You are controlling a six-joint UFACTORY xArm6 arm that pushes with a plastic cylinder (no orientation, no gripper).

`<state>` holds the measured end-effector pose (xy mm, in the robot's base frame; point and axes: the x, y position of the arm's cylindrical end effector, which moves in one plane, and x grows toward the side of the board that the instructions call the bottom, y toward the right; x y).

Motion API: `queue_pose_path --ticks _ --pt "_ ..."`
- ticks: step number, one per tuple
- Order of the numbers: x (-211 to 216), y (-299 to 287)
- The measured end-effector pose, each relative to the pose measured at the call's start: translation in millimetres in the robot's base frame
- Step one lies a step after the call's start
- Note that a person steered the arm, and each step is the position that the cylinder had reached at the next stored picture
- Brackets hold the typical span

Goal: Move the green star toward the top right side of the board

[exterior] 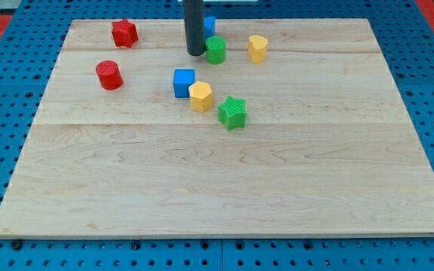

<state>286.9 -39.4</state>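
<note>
The green star (pixel 232 113) lies near the middle of the wooden board (pixel 224 188), just right of a yellow hexagon block (pixel 200 96). My tip (pixel 195 53) rests on the board near the view's top, up and to the left of the star and well apart from it. The tip sits just left of a green cylinder (pixel 215 50). A blue block (pixel 209 25) is partly hidden behind the rod.
A blue cube (pixel 184 82) touches the yellow hexagon's upper left. A yellow block (pixel 258 48) stands right of the green cylinder. A red star (pixel 124 33) and a red cylinder (pixel 109 75) lie at the upper left.
</note>
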Motion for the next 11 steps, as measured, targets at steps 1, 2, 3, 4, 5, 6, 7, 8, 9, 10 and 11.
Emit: queue_pose_path --ticks 1,2,3,4,5,6,7,8,9,10,11 --pt "14 30" --pt "62 41" --pt "107 85" --pt "172 113" --pt "201 39" --pt "169 20" --pt "150 60" --pt "110 104" --pt "88 174" --pt "100 182" --pt "84 217"
